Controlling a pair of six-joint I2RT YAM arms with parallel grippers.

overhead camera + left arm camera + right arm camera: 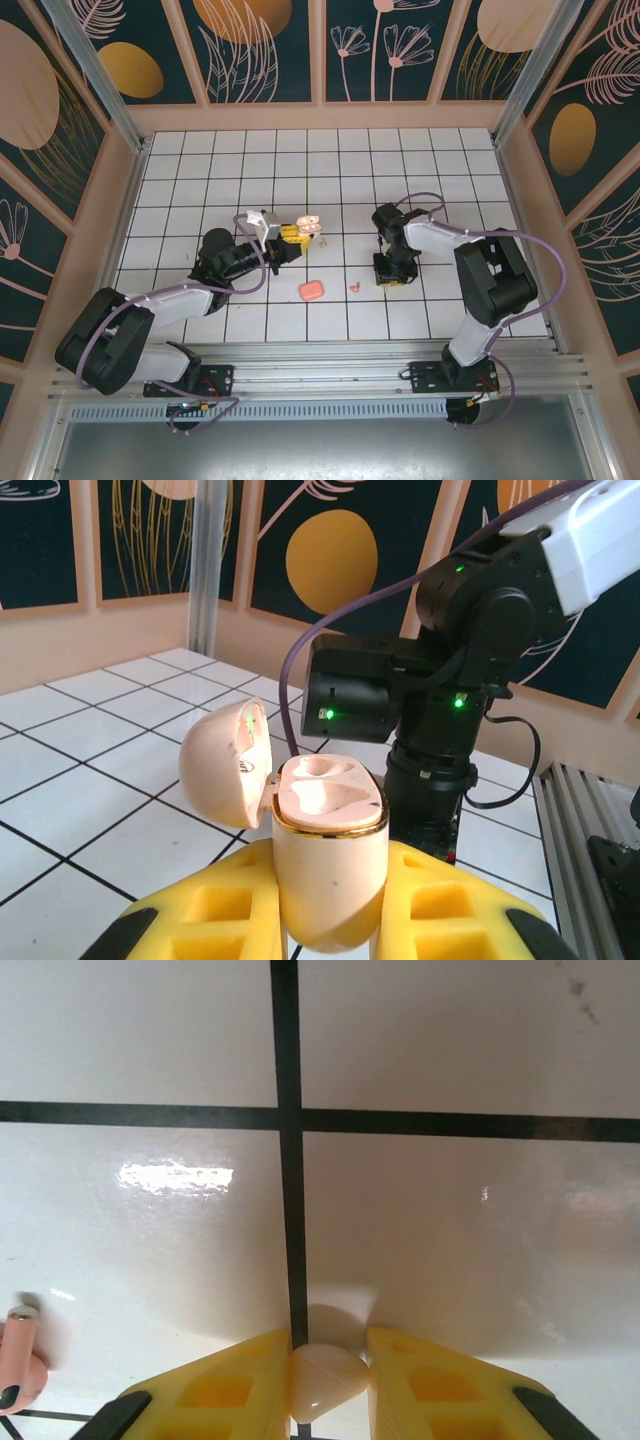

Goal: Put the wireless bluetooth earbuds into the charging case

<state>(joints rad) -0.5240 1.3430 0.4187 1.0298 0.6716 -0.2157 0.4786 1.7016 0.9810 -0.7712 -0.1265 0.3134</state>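
My left gripper (292, 236) (328, 865) is shut on the pale pink charging case (309, 225) (330, 880) and holds it upright above the tiles. The lid (225, 763) is swung open to the left, and both sockets look empty. Pointing straight down at the floor, my right gripper (389, 274) (328, 1348) is closing on a pale whitish earbud (325, 1382) that rests at a black tile line. A coral-pink earbud (18, 1362) (354, 287) lies on the tile to its left. Another pale earbud lies on the tiles near my left gripper.
A closed coral-orange case (311, 290) lies on the tiles between the two grippers, left of the loose earbud. In the left wrist view the right arm's black wrist (430, 710) stands close behind the held case. Wooden walls ring the tiled floor (330, 170).
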